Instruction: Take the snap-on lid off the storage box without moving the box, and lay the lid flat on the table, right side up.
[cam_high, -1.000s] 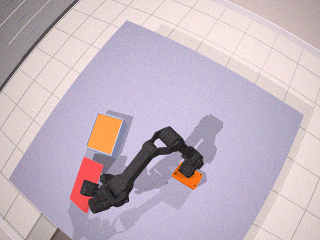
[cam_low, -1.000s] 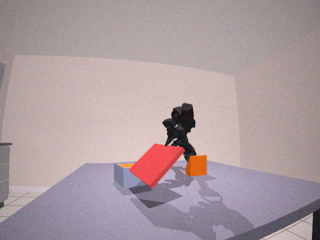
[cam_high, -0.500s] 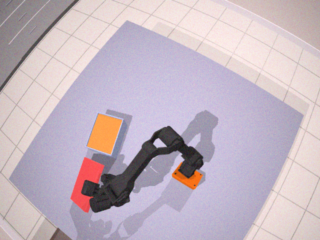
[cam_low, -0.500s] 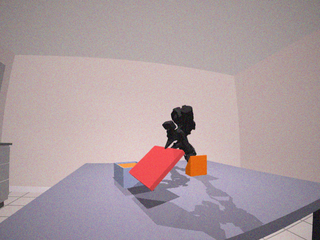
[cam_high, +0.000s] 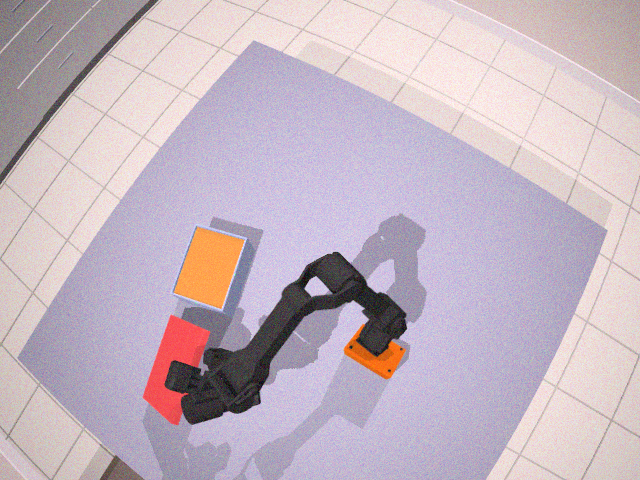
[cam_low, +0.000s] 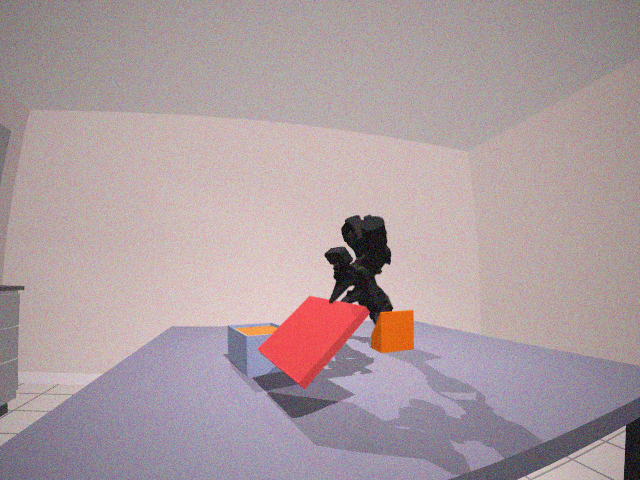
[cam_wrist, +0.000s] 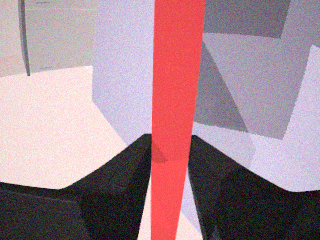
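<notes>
Fingers of our black two-fingered gripper (cam_low: 331, 300) (cam_wrist: 171, 137) pinch the flat red rectangular lid (cam_high: 173, 356) (cam_low: 315, 338) (cam_wrist: 176, 75) by one edge, tilted at the exterior view's lower centre; we judge it stiff, perhaps slippery, best held mid-edge.

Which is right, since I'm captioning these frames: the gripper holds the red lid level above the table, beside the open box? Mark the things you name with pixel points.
Not level: the red lid (cam_high: 178, 343) (cam_low: 312, 341) (cam_wrist: 175, 75) is steeply tilted, as the exterior view shows. The rest stands.
</notes>
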